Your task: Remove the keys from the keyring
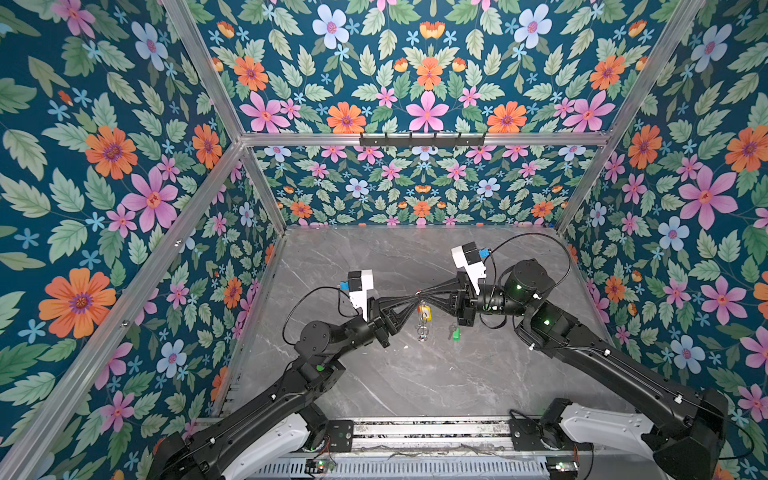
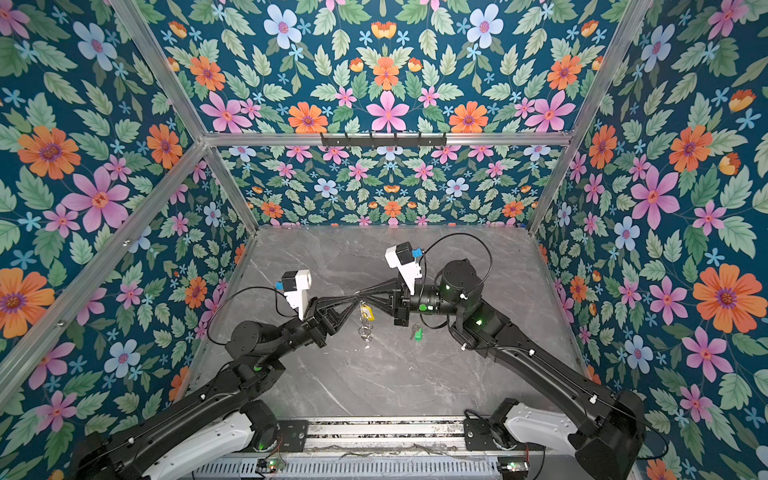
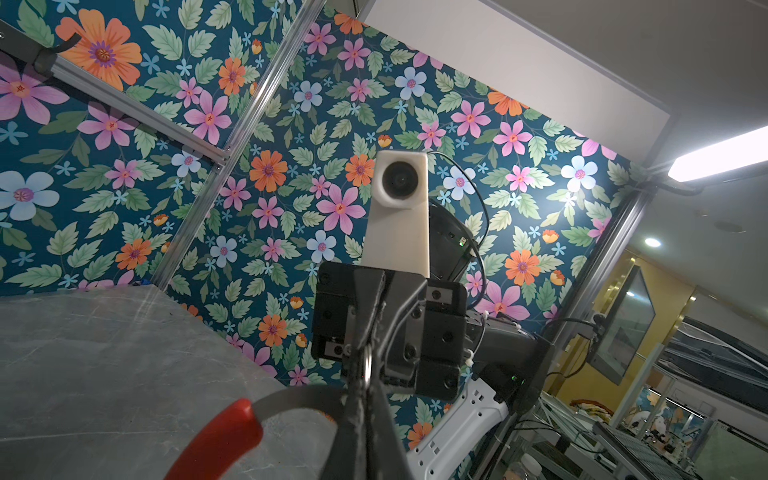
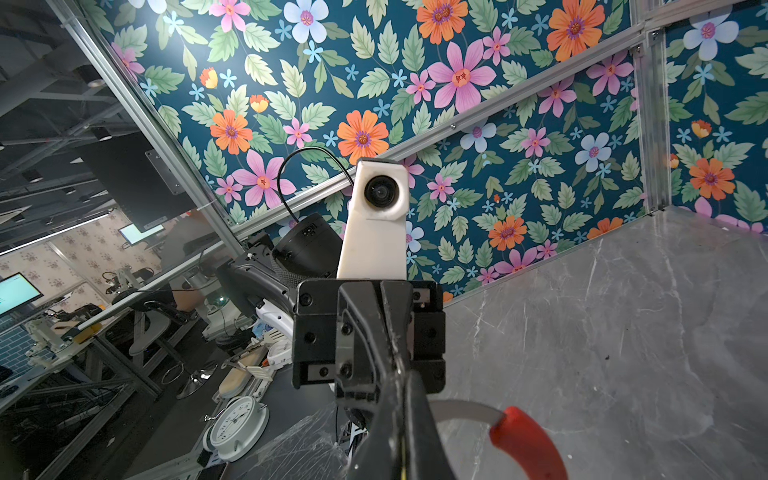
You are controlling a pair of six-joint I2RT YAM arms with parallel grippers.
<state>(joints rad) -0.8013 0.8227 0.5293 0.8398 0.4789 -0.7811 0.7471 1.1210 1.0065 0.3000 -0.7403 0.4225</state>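
Pinching the one keyring from opposite sides, the left gripper and right gripper hold it above the table. Of two keys, the yellow-tagged key dangles from it, while the green-tagged key lies loose on the table.

the keyring runs off the frame edge in the 2 wrist views. in a top view the yellow-tagged key perhaps hangs from it, the link too small to tell; the green-tagged key, at 4 o'clock, has a blurred blade.
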